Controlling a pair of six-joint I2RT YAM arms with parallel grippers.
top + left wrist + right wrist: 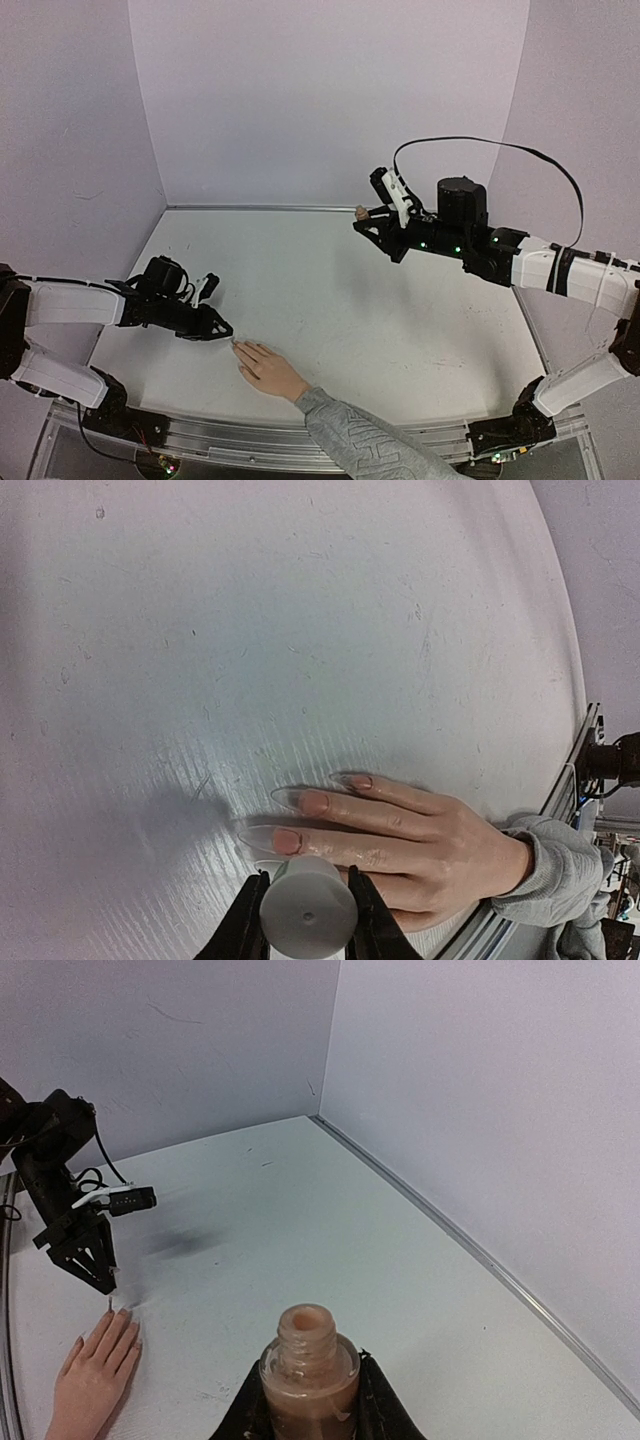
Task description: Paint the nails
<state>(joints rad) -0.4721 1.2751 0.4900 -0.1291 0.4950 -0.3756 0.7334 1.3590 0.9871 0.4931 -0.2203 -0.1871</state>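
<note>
Clamped in left gripper [305, 925] at bottom centre: white brush cap [308, 912], bristles hidden beneath, poised just over nails [314, 802] of hand [430, 845] laid flat on desk [250, 630] for steadiness. Right gripper [310, 1410] tight round open polish bottle [309, 1375], upright against spills, well apart

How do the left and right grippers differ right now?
Load: the left gripper is clamped on a white cap; the right gripper is clamped on an open bottle of tan polish.
Place: the left gripper sits low, right at the nails of the hand; the right gripper is far from the hand, toward the back wall.
Shared: both are shut, each on one item.
</note>
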